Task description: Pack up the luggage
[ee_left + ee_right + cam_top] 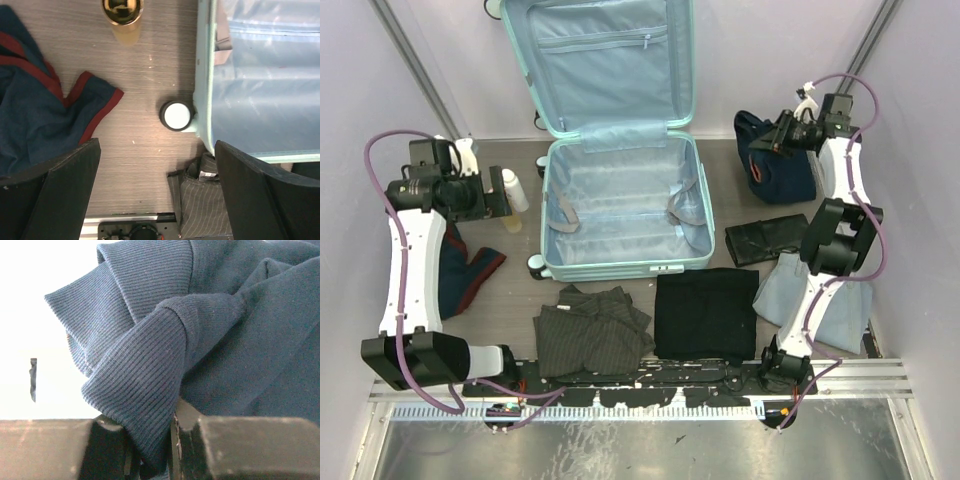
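Fold of navy ribbed garment [150, 370] is being pinched between right gripper [167, 450] fingers, likely for lifting into luggage [610, 270], which is lying open well left of those fingers. Left gripper [157, 185] fingers are being held spread, nothing between them; luggage wheel [177, 115] just ahead, arm moving towards luggage.

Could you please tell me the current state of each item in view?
luggage: open, lid raised, empty.
left pincer: open, holding nothing.
right pincer: shut on navy sweater.
navy sweater: bunched, ribbed edge pinched.
black garment: folded flat, unpacked.
striped trousers: loosely folded, unpacked.
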